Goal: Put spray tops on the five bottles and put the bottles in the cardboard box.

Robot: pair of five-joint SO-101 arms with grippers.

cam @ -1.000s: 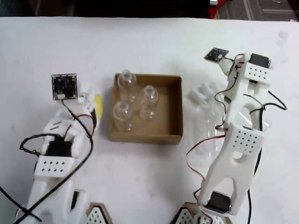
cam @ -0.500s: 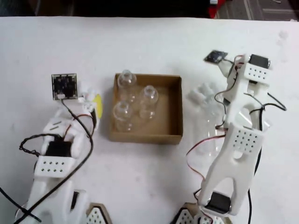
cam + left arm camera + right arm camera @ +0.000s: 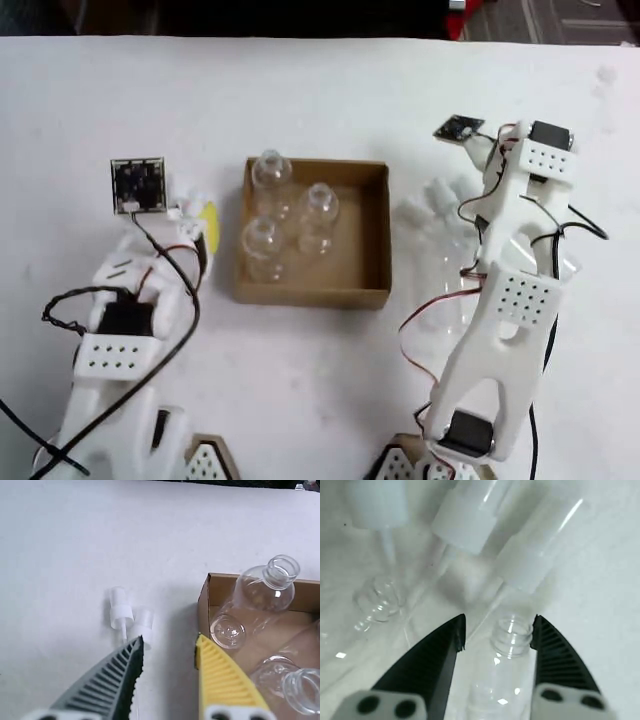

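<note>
The cardboard box (image 3: pixel 372 240) holds three clear bottles (image 3: pixel 318 205) with bare necks. My right gripper (image 3: pixel 498 627) is open, its black fingers (image 3: pixel 435 665) on either side of the open neck of a clear bottle (image 3: pixel 511 639) lying on the table. A second bottle neck (image 3: pixel 379 600) lies beside it. Three white spray tops (image 3: pixel 470 515) lie just beyond the necks, and they lie right of the box (image 3: pixel 432 198). My left gripper (image 3: pixel 169 642) is open over the table beside the box's corner (image 3: pixel 204 587), near two spray tops (image 3: pixel 121 611).
The right arm (image 3: pixel 515 300) stretches over the lying bottles (image 3: pixel 450 290). The left arm (image 3: pixel 125 320) sits left of the box. White table (image 3: pixel 330 90) stretches behind the box.
The right arm's wrist has shifted slightly toward the front edge. The left arm and the bottles in the box have not moved.
</note>
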